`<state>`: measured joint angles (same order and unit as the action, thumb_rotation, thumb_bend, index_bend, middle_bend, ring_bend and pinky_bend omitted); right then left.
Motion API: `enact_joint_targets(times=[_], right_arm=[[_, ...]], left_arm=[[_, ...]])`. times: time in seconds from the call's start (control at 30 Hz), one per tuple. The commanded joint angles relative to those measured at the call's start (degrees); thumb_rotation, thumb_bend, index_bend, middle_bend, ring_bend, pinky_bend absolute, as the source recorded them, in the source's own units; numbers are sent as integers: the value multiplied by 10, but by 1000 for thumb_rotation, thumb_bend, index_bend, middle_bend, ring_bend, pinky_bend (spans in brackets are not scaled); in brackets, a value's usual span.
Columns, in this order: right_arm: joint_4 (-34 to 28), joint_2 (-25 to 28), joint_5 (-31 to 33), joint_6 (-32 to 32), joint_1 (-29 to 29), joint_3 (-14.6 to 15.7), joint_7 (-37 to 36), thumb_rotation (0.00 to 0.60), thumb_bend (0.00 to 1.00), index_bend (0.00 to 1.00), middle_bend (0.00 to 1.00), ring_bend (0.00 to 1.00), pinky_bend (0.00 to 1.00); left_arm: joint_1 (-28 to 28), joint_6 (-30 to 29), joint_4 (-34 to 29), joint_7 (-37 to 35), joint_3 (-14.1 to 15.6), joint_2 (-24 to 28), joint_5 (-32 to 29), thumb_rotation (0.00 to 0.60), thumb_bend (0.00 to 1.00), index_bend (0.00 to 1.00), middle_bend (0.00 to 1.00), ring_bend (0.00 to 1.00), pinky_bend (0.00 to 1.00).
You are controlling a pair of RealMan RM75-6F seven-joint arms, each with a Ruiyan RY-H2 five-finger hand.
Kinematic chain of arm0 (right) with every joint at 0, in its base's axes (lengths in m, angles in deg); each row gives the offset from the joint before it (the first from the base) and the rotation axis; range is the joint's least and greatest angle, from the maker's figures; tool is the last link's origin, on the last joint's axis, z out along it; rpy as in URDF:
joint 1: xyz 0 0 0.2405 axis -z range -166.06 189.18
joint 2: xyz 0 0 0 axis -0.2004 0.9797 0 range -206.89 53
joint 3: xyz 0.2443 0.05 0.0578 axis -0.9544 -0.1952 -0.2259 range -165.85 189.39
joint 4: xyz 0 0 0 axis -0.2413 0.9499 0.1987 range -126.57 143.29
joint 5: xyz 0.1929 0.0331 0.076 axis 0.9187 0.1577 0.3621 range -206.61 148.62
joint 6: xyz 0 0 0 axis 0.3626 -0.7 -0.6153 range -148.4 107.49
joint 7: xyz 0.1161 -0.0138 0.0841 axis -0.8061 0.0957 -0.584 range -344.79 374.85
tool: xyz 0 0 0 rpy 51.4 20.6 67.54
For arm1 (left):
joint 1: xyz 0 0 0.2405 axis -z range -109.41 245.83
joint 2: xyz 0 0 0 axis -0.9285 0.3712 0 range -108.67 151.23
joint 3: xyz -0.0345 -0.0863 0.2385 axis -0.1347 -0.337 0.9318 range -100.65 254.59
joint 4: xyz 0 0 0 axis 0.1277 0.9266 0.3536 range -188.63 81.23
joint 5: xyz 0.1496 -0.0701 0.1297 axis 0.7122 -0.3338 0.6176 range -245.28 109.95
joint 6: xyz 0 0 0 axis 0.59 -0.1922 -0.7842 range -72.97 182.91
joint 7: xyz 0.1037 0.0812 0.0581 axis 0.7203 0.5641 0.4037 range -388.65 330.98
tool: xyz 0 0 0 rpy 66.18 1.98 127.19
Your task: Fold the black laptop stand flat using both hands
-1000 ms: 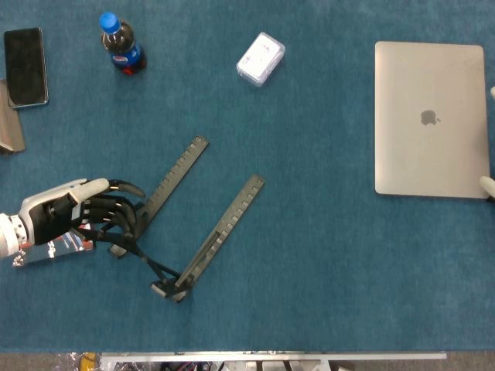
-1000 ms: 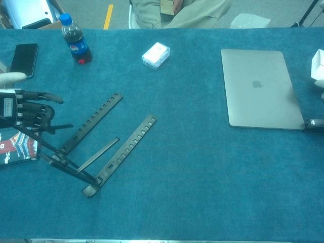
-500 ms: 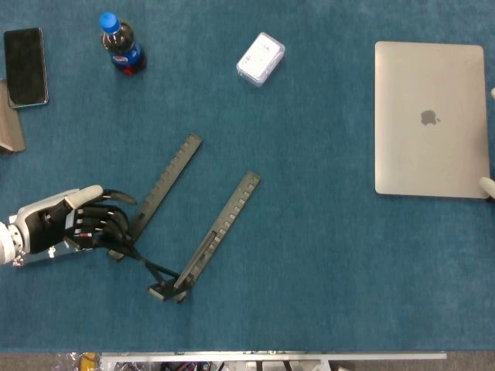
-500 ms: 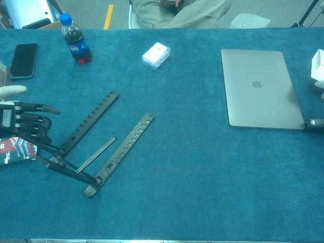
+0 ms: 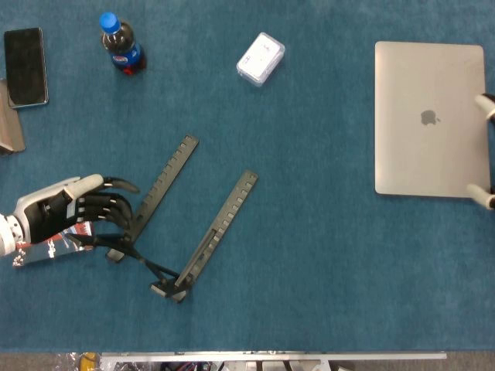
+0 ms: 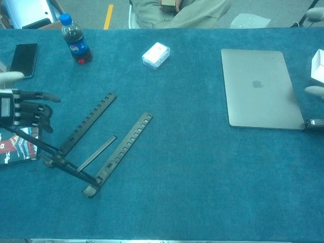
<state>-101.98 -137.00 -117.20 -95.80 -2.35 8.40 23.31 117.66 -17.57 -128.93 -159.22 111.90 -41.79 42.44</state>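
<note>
Fingers of my left hand [image 5: 73,212] curled at left rail of laptop stand [image 5: 193,232], near table's [image 5: 325,278] front-left corner; actual grip unclear. Right hand [image 5: 484,108] barely visible at right edge, state unreadable. Risk: pushing one-handed, stand skids instead of folding.

One laptop stand [image 5: 186,224], black, near left. One cola bottle [image 5: 121,44], far left. One phone [image 5: 25,66], far left edge. One small white box [image 5: 261,58], far middle. One closed laptop [image 5: 431,118], right. One printed packet [image 6: 14,147], left edge. Two hands: left hand [image 5: 73,216], right hand [image 5: 484,151] barely showing.
</note>
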Motion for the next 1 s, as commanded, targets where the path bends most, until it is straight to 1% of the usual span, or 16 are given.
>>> enact_joint_targets(times=[0.03,0.13,0.4,0.5,0.57,0.77,0.87,1.0], right_arm=[[-9,3,-30,33,-23,9,-39,600,94,34,112,34,145],[-12,3,-61,56,-44,13,-89,600,94,27,112,32,145],[-4,-1,-153,116,-116,38,-257,600,106,0,112,14,145],[5,-13,-180,129,-143,46,-311,600,122,0,111,5,145],[12,-24,-198,137,-162,53,-353,600,136,0,94,2,145],[32,-64,-232,153,-215,69,-451,600,162,0,77,0,144],[44,-89,-239,161,-239,73,-482,600,166,0,77,0,144],[53,-119,-238,175,-266,76,-506,600,168,0,76,0,144]], left_arm=[[4,3,-13,12,-7,12,-10,212,251,250,414,356,300],[7,4,-29,26,-9,26,-13,209,251,248,410,352,299],[8,7,-68,61,-15,58,-20,206,251,247,407,350,299],[8,11,-81,72,-19,68,-26,207,251,247,407,349,299],[8,14,-89,79,-22,76,-31,207,251,248,407,349,299],[6,25,-110,88,-25,90,-32,205,251,247,407,349,299],[5,28,-115,92,-28,94,-32,204,251,247,407,349,299],[4,31,-120,97,-33,102,-34,204,251,247,407,349,299]])
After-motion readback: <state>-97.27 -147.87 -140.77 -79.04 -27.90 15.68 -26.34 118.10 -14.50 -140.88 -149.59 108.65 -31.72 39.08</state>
